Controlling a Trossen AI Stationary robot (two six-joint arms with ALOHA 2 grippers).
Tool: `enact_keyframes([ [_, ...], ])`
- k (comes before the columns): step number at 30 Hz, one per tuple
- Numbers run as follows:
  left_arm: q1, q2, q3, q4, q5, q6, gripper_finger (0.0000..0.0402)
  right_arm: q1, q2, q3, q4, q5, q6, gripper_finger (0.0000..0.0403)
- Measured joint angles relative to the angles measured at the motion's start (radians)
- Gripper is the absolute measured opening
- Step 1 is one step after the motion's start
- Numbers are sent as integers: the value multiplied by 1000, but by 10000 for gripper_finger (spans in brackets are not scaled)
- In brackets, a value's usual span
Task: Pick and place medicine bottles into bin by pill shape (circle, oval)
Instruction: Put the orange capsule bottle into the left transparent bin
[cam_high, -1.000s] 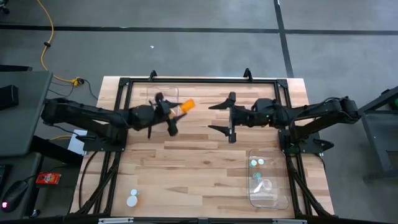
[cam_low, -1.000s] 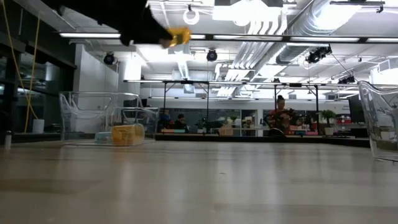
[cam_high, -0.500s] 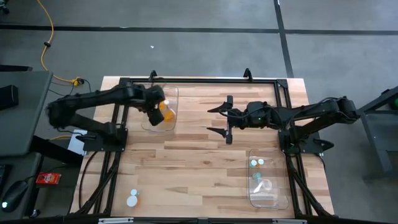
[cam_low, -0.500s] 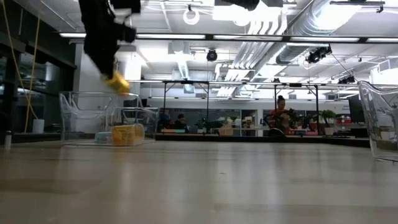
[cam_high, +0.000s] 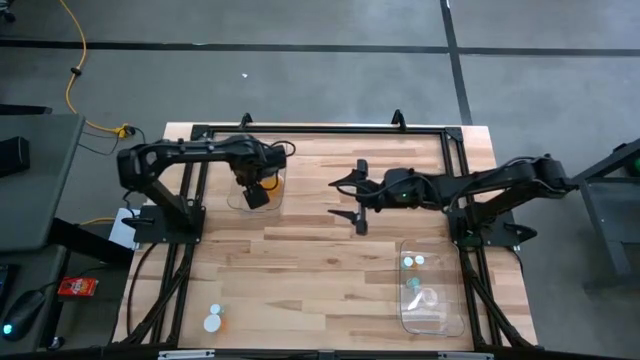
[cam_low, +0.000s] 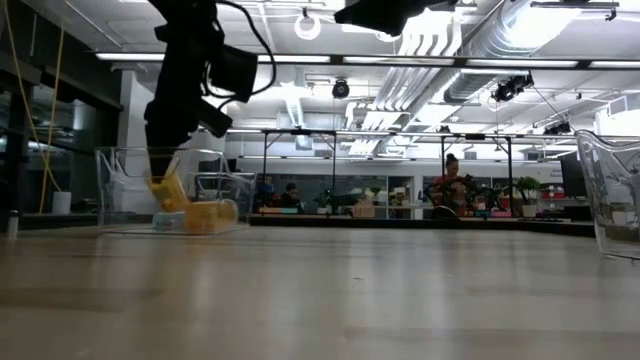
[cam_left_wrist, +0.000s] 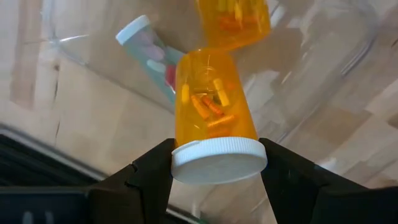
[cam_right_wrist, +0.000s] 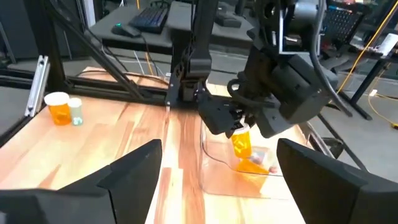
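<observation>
We see the wooden table (cam_high: 300, 270) carrying two clear bins. The far-left bin (cam_high: 278, 160) sits under the left arm; the near-right bin (cam_high: 455, 320) lies by the right arm's base and holds a few pale bottles (cam_high: 413, 262).

The left gripper (cam_left_wrist: 217, 163) reaches down into the far-left bin, its jaws closed on the white cap of an amber bottle (cam_left_wrist: 212, 102). This held bottle hangs inside the bin, tilted, with orange and yellow pills visible through its wall. In the low view the held bottle (cam_low: 166, 190) sits low within the clear walls, just above or at the bin floor; we cannot tell which. Already lying in that bin are a second amber bottle (cam_left_wrist: 233, 22) and a teal-tinted bottle (cam_left_wrist: 149, 53) on its side, both just beyond the held one.

The right gripper (cam_high: 352, 199) hovers over the middle of the table, well apart from both bins, with its jaws spread wide and nothing between them. Its wrist view looks across to the left gripper (cam_right_wrist: 239, 124) and the held bottle (cam_right_wrist: 241, 142) in the bin.

Two more bottles stand near the table's front-left corner, an amber one (cam_right_wrist: 60, 107) and a pale one (cam_right_wrist: 76, 111) just beside it.

In the low view, a person (cam_low: 449, 185) shows far off in the room beyond.
</observation>
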Motion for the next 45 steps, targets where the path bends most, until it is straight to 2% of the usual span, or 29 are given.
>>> enact_keyframes([
  [12,-1,39,0,0,-15,50,203,0,18,0,22,0,0,312],
  [20,-1,39,0,11,-52,67,242,0,18,0,20,0,20,312],
  [25,-1,38,5,-20,-78,84,247,0,18,0,20,0,20,312],
  [29,-1,36,49,-49,-98,82,247,0,18,0,20,-1,19,312],
  [35,-1,3,198,-77,-127,57,248,0,18,0,20,-1,20,312],
  [37,-7,-47,227,-5,-125,57,248,0,18,0,20,-1,22,312],
  [40,-22,-168,208,183,-85,66,248,0,18,0,17,-1,19,312],
  [42,-41,-271,158,356,-47,65,248,0,18,-1,12,-1,18,312],
  [45,-87,-435,18,642,14,66,248,-1,18,-38,82,0,7,312],
])
